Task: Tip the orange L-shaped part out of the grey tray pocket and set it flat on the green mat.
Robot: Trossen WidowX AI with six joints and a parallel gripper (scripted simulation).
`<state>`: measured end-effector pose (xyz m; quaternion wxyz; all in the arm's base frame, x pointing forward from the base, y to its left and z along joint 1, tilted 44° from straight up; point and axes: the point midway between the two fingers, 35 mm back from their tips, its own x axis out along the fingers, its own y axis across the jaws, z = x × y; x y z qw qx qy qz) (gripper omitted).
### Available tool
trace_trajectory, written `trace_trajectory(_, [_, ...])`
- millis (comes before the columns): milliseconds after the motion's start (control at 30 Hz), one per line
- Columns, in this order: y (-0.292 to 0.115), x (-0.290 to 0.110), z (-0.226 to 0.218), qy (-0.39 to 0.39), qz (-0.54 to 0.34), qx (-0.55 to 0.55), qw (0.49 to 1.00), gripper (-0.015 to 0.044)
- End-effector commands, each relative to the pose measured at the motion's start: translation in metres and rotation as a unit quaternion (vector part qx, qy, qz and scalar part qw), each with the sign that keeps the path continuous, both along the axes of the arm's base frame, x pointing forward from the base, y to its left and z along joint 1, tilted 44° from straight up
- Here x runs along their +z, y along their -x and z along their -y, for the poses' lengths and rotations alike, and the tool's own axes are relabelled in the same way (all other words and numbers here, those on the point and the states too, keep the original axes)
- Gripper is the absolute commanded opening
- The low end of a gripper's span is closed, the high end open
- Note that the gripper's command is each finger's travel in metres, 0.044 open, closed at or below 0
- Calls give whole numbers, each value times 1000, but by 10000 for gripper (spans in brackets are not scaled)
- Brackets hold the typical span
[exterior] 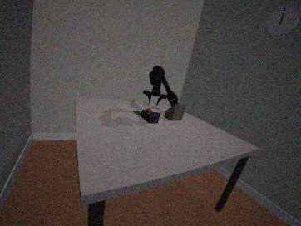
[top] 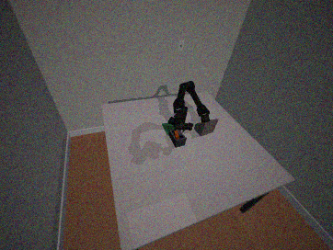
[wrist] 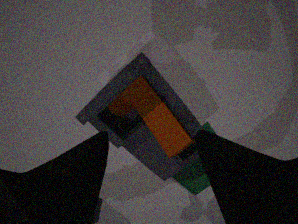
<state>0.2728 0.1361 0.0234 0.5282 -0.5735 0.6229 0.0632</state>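
1. While the gripper (top: 180, 129) (exterior: 154, 104) (wrist: 153, 137) hangs above it, the pale table (top: 156, 184) (exterior: 158, 154) spreads out beneath and around on every side.
2. The black arm (top: 187, 85) (exterior: 157, 75) rises over the gripper, bends at the top and slopes down beside a grey block (top: 207, 128) (exterior: 175, 112), which stands off to one side of the gripper.
3. Below the gripper sits the dark grey tray (top: 179, 142) (exterior: 153, 119) (wrist: 172, 92), turned at a slant between the two fingers in the wrist view.
4. The green mat (top: 166, 126) (exterior: 137, 112) (wrist: 192, 181) lies against the tray, partly hidden behind one finger in the wrist view.
5. Under the gap between the fingers, the orange part (top: 177, 134) (exterior: 149, 110) (wrist: 166, 129) is in the tray, its straight end towards the mat. Orange shows above the tray's rim in the exterior view; its exact tilt I cannot tell.
6. Both fingertips stand well apart, partly open, gripping nothing, clear above the part.
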Motion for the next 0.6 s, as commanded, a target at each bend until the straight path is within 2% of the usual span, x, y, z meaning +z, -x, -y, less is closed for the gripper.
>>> trace_trajectory(0, [-4, 30, 28, 81, -229, 257, 935, 280])
trace_trajectory(567, [-5, 27, 31, 82, -234, 262, 933, 280])
